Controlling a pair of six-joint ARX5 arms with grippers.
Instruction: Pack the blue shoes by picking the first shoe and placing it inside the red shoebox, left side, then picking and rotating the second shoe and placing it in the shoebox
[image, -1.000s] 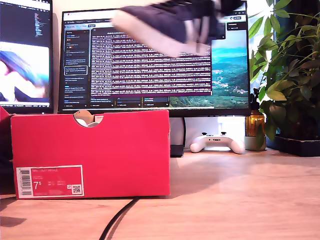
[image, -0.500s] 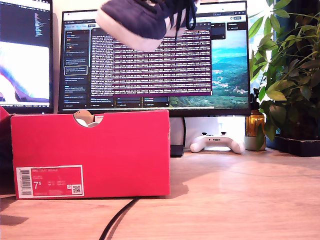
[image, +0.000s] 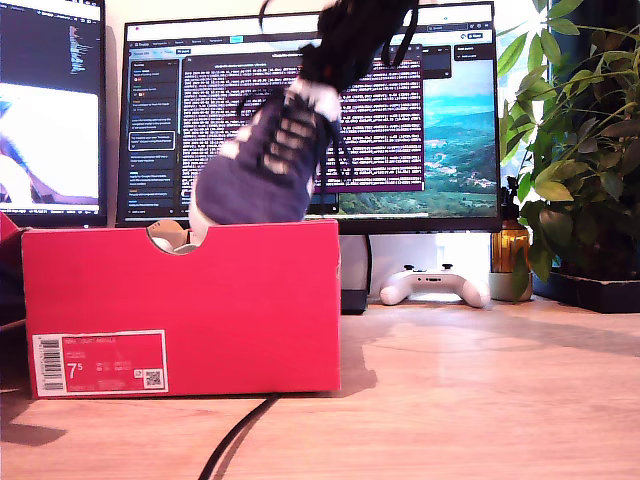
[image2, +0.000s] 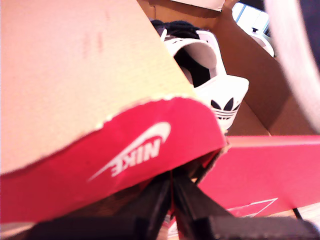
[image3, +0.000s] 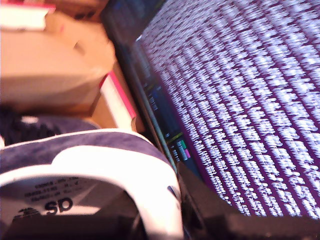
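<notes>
While the second shoe is pinched at its heel by my second gripper, it should be lowered toe-first inside the red shoebox, clear of the first shoe.

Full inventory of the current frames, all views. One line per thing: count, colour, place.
red shoebox: 1, pinkish red with white label, exterior view's left, on the desk.
box flap: 1, red with white logo, pinched in my first gripper.
blue shoes: 2, navy and white; carried shoe toe-down over the box, packed shoe already inside.
monitors: 2, black frames, behind the box.
game controller: 1, white, under the larger monitor.
plant: 1, green, exterior view's right.
amber bottle: 1, beside the plant.
cable: 1, black, on the desk.
desk: 1, light wood.
my first gripper: black, shut on the flap.
my second gripper: black, holding the carried shoe's heel.
</notes>
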